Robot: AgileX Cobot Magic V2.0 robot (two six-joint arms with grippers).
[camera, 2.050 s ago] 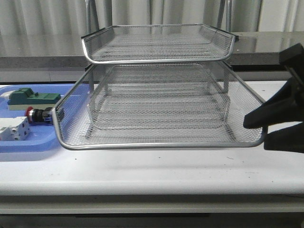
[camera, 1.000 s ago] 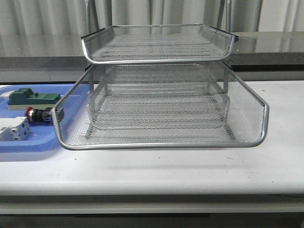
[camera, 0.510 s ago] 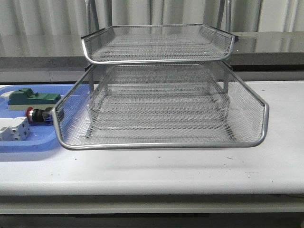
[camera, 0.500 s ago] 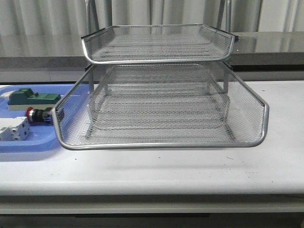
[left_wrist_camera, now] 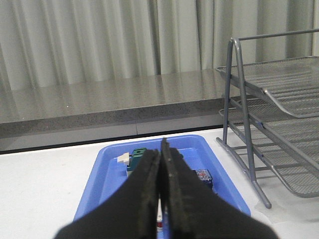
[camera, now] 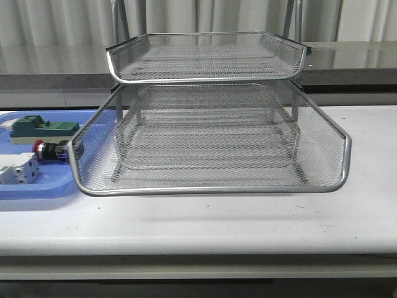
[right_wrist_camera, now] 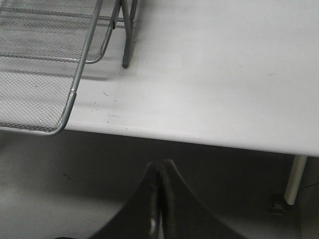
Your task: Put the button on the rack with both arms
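The button (camera: 47, 150) lies on its side in the blue plastic tray (camera: 37, 188), between the green block (camera: 43, 128) and the white block (camera: 17, 169), just beside the left rim of the rack (camera: 211, 186). It is not yet on any tier.

Left hand (left_wrist_camera: 160, 164): fingers pressed together, holding nothing, positioned level in front of the blue plastic tray. Right hand (right_wrist_camera: 159, 184): fingers likewise together and empty, located off the counter edge, well apart from the rack.

Risks:
- The button sits close to both blocks. Fingers descending without first spreading would strike it or push a neighbouring block.
- The round head and collar may roll or rotate out of a pinch grip.
- The lowest tier's front rim projects toward the tray; a carried button could catch on the wire edge.
- A small part may tip or settle unevenly on open mesh.

Surface and room: the counter (camera: 205, 223) is white, smooth and lightly scuffed. Behind it runs a grey stone-look ledge (left_wrist_camera: 99, 107), with pale pleated curtains (left_wrist_camera: 99, 40) above.
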